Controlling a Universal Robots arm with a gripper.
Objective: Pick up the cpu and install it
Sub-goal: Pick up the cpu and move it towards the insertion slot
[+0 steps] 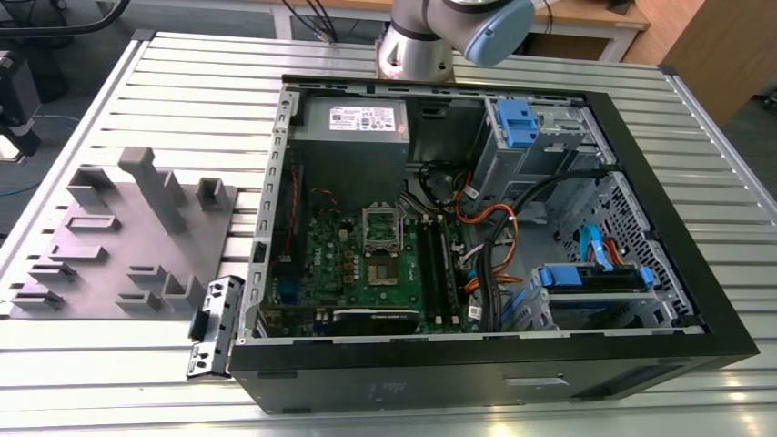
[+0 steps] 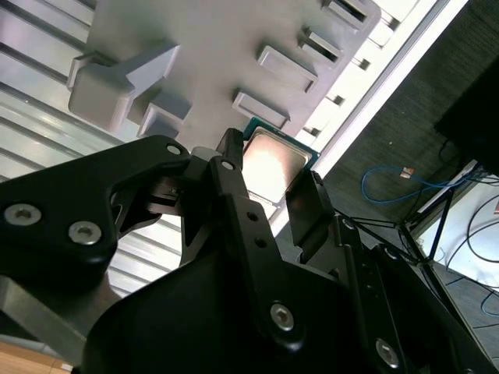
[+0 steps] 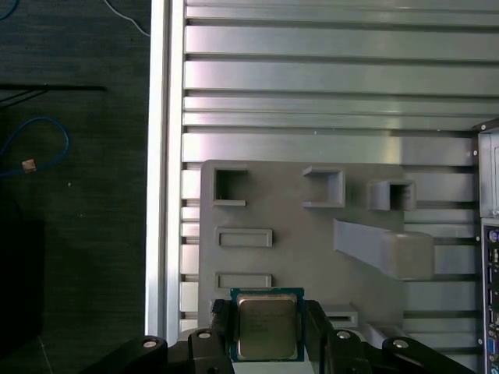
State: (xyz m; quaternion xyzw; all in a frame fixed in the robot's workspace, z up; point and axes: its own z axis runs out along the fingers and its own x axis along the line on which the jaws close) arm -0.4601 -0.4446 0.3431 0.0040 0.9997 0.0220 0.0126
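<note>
The cpu, a small square chip with a silvery top and a thin teal rim, sits between the two black fingers of my gripper, which is shut on it. In the second wrist view the cpu is likewise clamped between the fingertips of the gripper. It hangs well above the grey fixture plate with raised blocks and pockets. In the exterior view the open computer case lies on the table, and the silver socket frame shows on the green motherboard.
The grey fixture plate lies on the slatted aluminium table, at the exterior view's left of the case. A small metal bracket lies by the case's front corner. The arm's base stands behind the case. Cables and blue drive bays fill the case's other side.
</note>
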